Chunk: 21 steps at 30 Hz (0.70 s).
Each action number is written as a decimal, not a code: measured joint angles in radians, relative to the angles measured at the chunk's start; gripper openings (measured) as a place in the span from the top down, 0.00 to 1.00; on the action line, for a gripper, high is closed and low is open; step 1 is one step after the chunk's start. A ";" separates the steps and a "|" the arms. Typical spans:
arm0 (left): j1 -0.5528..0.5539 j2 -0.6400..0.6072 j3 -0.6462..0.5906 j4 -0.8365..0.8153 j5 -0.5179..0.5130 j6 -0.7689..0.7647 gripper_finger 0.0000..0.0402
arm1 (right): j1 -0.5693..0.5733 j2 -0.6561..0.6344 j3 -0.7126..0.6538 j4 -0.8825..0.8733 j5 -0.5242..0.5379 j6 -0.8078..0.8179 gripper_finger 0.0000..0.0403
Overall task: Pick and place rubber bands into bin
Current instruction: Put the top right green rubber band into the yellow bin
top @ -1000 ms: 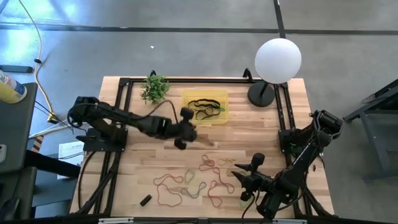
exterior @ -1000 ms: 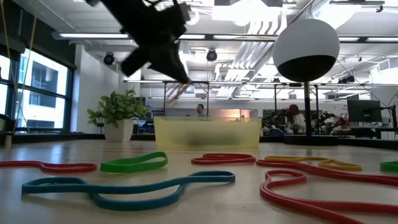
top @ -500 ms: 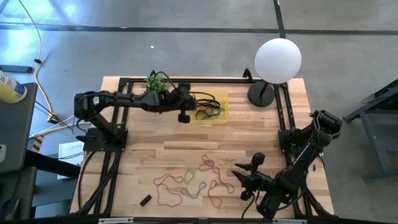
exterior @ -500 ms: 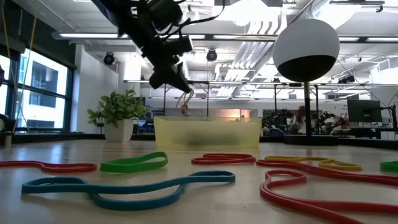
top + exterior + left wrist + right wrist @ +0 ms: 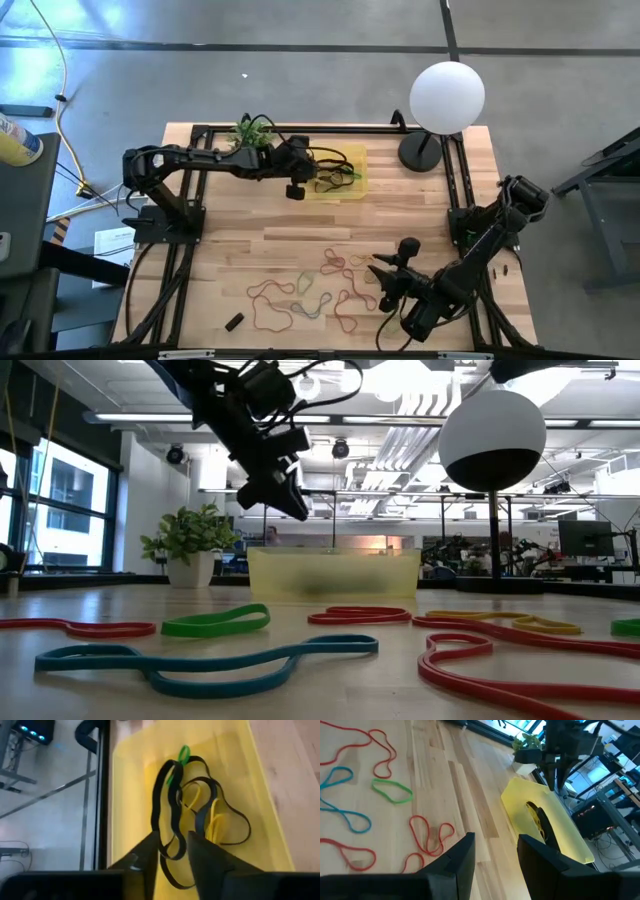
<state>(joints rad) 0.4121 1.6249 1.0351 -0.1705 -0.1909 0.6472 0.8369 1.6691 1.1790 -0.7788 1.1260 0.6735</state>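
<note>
Right now I see the bands in two lots. Several lie inside the bin (image 5: 333, 170) at the far side of the table (image 5: 250, 240): black loops (image 5: 172, 815) tangled with a yellow one (image 5: 216, 822) and a green one (image 5: 183, 754). The others (image 5: 320, 290) are loose on the wood near the front edge, red, green, blue and tan, well apart from the bin. In the low view a red loop (image 5: 215, 624) and a blue one (image 5: 205, 663) lie closest to the camera, with other red ones (image 5: 510, 670) behind them.

My left gripper (image 5: 297, 178) hangs over the bin's left end, above its rim. Its fingers (image 5: 150, 855) stand a little apart, with nothing between them; a black loop lies below in the bin.

My right gripper (image 5: 385, 283) is raised at the front right, just beside the loose bands. Its fingers (image 5: 462, 855) are apart and hold nothing.

A plant (image 5: 250, 135) stands just left of the bin, a globe lamp (image 5: 447, 97) to its right, and a small black block (image 5: 234, 321) near the front left.
</note>
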 joint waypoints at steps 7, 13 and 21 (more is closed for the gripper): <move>0.000 -0.028 0.000 -0.013 0.153 -0.008 0.60 | -0.031 0.000 0.000 -0.025 -0.093 0.041 0.66; -0.063 -0.069 0.000 -0.098 0.277 -0.009 0.62 | -0.088 0.000 -0.057 -0.025 -0.199 0.066 0.66; -0.198 -0.126 0.000 -0.275 0.268 -0.009 0.68 | -0.167 -0.023 -0.228 0.131 -0.373 0.063 0.66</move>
<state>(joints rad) 0.2136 1.4986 1.0351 -0.4459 0.0775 0.6384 0.6698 1.6458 0.9512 -0.6477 0.7532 0.7361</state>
